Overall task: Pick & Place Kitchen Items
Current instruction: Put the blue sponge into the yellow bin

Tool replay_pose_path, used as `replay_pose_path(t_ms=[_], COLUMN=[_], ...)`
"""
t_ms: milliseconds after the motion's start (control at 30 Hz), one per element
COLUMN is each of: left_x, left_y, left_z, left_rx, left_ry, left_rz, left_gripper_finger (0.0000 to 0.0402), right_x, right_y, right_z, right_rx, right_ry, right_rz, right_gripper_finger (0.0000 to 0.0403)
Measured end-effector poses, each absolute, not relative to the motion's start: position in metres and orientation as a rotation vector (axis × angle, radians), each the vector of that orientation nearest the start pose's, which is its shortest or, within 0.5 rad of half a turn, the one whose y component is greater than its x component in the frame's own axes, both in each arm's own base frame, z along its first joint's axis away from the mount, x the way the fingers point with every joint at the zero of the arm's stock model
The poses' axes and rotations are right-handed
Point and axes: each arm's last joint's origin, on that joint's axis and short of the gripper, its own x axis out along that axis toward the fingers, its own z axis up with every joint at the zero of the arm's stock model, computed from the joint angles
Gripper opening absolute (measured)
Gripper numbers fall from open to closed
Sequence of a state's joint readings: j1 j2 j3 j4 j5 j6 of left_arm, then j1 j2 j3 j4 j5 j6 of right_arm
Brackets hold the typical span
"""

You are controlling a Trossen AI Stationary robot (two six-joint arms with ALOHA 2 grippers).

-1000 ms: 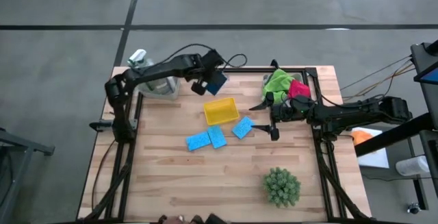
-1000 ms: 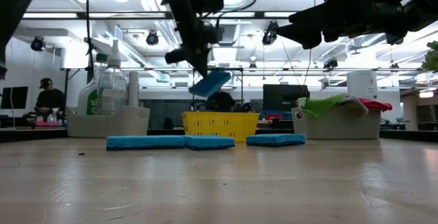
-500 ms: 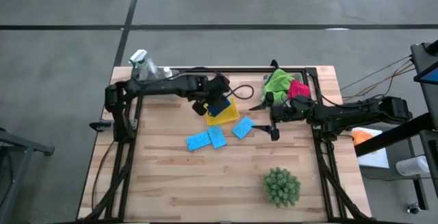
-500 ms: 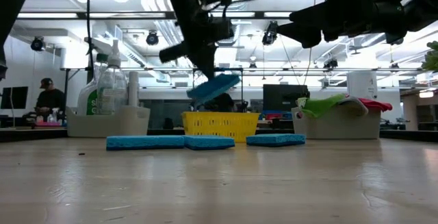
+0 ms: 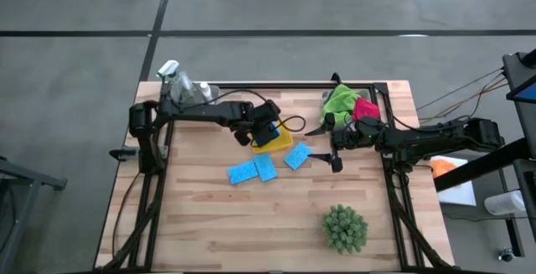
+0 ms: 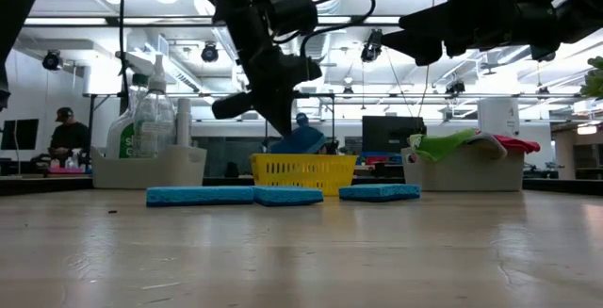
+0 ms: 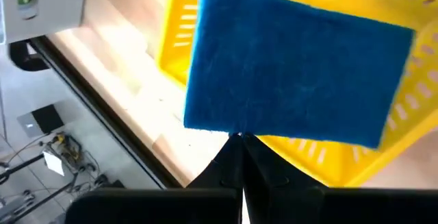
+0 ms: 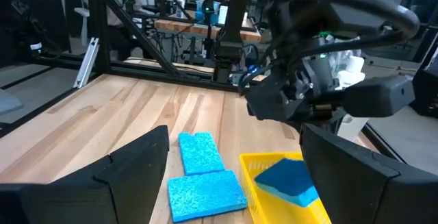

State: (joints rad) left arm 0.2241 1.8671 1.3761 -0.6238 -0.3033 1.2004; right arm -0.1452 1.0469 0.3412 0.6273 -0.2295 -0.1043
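My left gripper [image 5: 265,131] is shut on a bright blue sponge [image 7: 301,73] and holds it over the yellow tray [image 5: 283,143]. In the low view the sponge [image 6: 298,141] dips behind the tray's rim [image 6: 303,162]. Three more blue sponges [image 5: 242,173] [image 5: 265,167] [image 5: 296,156] lie flat on the wood just nearer than the tray. My right gripper [image 5: 323,147] hangs open, level, right of the tray, with nothing between its fingers. Green [image 5: 338,102] and red [image 5: 365,107] cloths lie in a bin at the far right. My left gripper pinches one long edge of the sponge [image 7: 237,129], off-centre, between its two fingertips. The fingers slant down from the far left. The sponge tilts below them with its lower end inside the tray; whether it touches the tray's floor I cannot tell.
A bin at the far left holds a clear spray bottle [image 5: 172,73] and other bottles. A round spiky green plant [image 5: 344,228] stands near the front right. A black frame runs along the table's far and side edges. Bare wood lies at the front left.
My left gripper has come from the far side toward the table's near edge and down, carrying the sponge. It has rolled a little. The sponge, held above the tray's rim before, now reaches down inside the tray. My right gripper has kept still.
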Motion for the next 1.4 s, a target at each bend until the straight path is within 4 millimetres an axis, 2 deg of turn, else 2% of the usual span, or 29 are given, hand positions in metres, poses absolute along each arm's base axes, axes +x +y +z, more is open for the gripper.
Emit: replay_pose_path(t_ms=[233, 333, 667, 833, 1100, 1267, 1400], left_x=[0.370, 0.371, 0.371, 0.372, 0.375, 0.381, 0.383], left_y=[0.093, 0.093, 0.094, 0.094, 0.095, 0.099, 0.098], left_z=[0.205, 0.205, 0.206, 0.208, 0.212, 0.217, 0.218], left_rx=[1.075, 1.043, 0.966, 0.975, 0.975, 1.021, 1.005], left_ry=[1.273, 1.271, 1.281, 1.274, 1.234, 1.214, 1.188], left_rz=[-0.275, -0.248, -0.151, -0.142, -0.098, 0.028, 0.051], left_gripper_finger=[0.0004, 0.0024, 0.0180, 0.0231, 0.0244, 0.0243, 0.0243], right_x=[0.208, 0.208, 0.208, 0.208, 0.208, 0.208, 0.208], right_y=[-0.024, -0.024, -0.024, -0.024, -0.024, -0.024, -0.024], right_z=[0.211, 0.211, 0.211, 0.211, 0.211, 0.211, 0.211], right_rx=[-0.090, -0.090, -0.090, -0.089, -0.087, -0.086, -0.086], right_ry=[0.072, 0.073, 0.072, 0.073, 0.074, 0.075, 0.076], right_rz=[0.088, 0.088, 0.088, 0.088, 0.088, 0.088, 0.088], right_gripper_finger=[0.0325, 0.0325, 0.0325, 0.0325, 0.0325, 0.0325, 0.0325])
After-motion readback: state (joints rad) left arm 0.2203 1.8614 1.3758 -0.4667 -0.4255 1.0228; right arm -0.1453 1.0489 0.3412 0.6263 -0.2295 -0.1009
